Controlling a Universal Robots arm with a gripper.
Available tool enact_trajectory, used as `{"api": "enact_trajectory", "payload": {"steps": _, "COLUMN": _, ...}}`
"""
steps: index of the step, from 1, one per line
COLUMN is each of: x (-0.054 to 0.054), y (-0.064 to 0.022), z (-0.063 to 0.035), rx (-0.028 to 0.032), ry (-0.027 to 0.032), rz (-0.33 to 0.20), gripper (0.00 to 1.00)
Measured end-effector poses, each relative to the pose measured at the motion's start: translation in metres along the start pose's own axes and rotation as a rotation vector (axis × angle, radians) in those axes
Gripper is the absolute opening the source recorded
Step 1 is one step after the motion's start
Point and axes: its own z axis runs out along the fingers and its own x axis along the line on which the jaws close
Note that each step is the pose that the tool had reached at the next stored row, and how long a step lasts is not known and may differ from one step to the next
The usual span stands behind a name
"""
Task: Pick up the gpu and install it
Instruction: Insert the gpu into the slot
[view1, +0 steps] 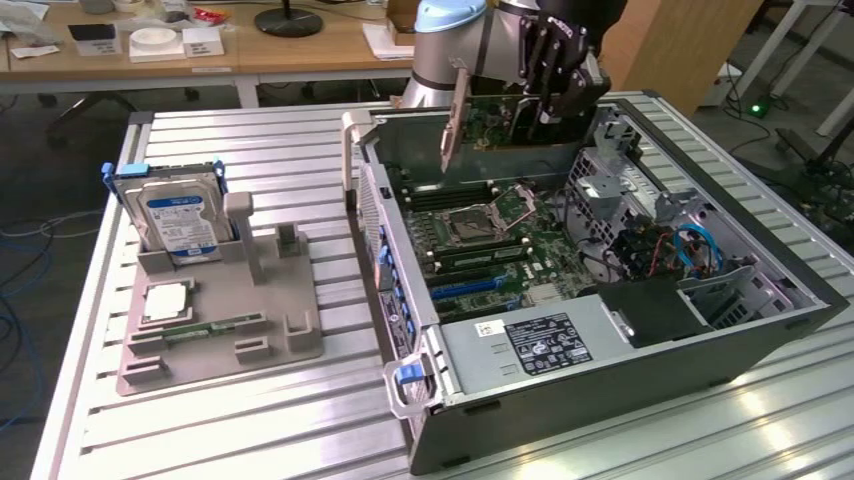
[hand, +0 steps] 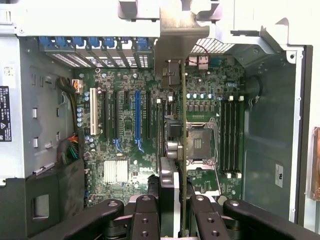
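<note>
Slatted metal table, open computer case, fingers tight on the gpu above the motherboard.

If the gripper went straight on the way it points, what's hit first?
Likely the motherboard beside the CPU socket, met by the edge of the gpu clamped in the jaws of the gripper, not the blue slot. Depth is unclear.

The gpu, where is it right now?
In the exterior view the gpu is held upright in the end effector, top centre, above the motherboard of the open computer case.
</note>
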Motion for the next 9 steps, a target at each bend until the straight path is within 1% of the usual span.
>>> {"api": "enact_trajectory", "payload": {"steps": 6, "x": 0.001, "y": 0.0, "z": 0.0099, "rx": -0.0001, "ry": 0.0001, "rz": 0.001, "gripper": 0.28}}
{"api": "enact_trajectory", "payload": {"steps": 7, "x": 0.001, "y": 0.0009, "z": 0.0111, "rx": 0.001, "ry": -0.0004, "rz": 0.001, "gripper": 0.28}}
{"api": "enact_trajectory", "payload": {"steps": 8, "x": 0.001, "y": 0.0026, "z": 0.0117, "rx": 0.0021, "ry": -0.0038, "rz": 0.001, "gripper": 0.28}}
{"api": "enact_trajectory", "payload": {"steps": 9, "x": 0.001, "y": 0.0026, "z": 0.0136, "rx": 0.0025, "ry": -0.0046, "rz": 0.001, "gripper": 0.28}}
